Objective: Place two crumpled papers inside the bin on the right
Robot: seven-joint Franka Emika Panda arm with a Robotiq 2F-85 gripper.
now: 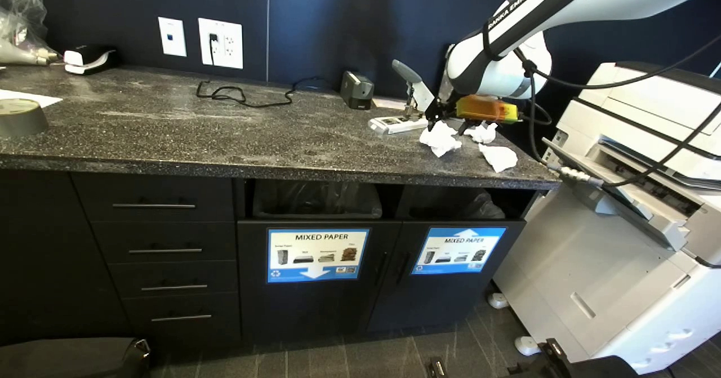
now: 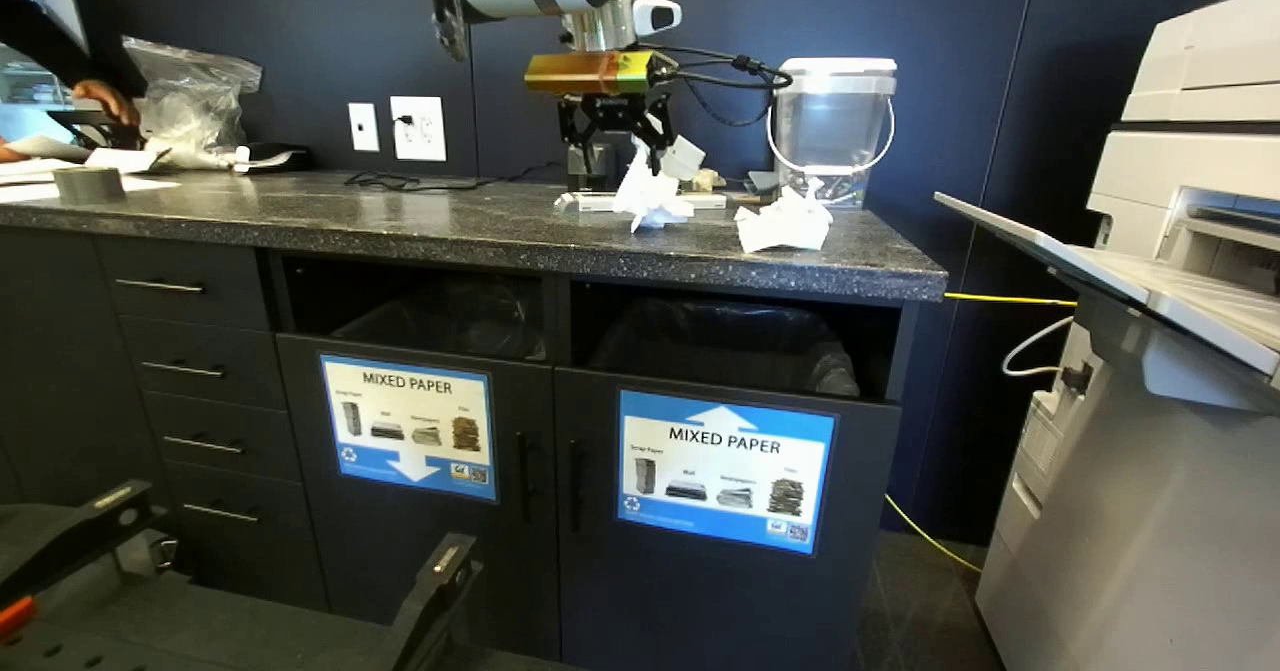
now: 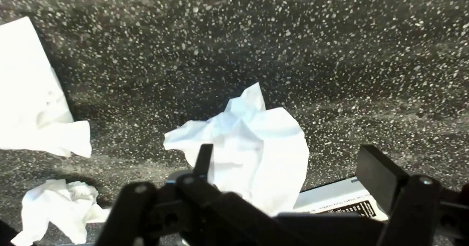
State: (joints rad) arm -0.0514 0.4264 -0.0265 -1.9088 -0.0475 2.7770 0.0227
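My gripper (image 3: 287,158) is open, its fingers pointing down over a white crumpled paper (image 3: 256,147). In the wrist view this paper lies mostly between the fingers, closer to the left one, which overlaps its edge; I cannot tell if they touch. The gripper shows in both exterior views (image 1: 448,125) (image 2: 620,151), just above the same paper (image 1: 440,139) (image 2: 650,196). A flatter paper (image 1: 499,157) lies by the counter's right end, and a smaller wad (image 1: 482,133) behind it. The bin (image 2: 720,591) with the mostly blue label stands under the counter's right end, its slot open.
A stapler (image 1: 397,124) lies beside and partly behind the nearest paper. A pencil sharpener (image 1: 357,89) stands at the wall. A translucent bucket (image 2: 835,121) stands at the back right. The paler-labelled bin (image 2: 410,541) is left. A printer (image 1: 586,288) stands right of the counter.
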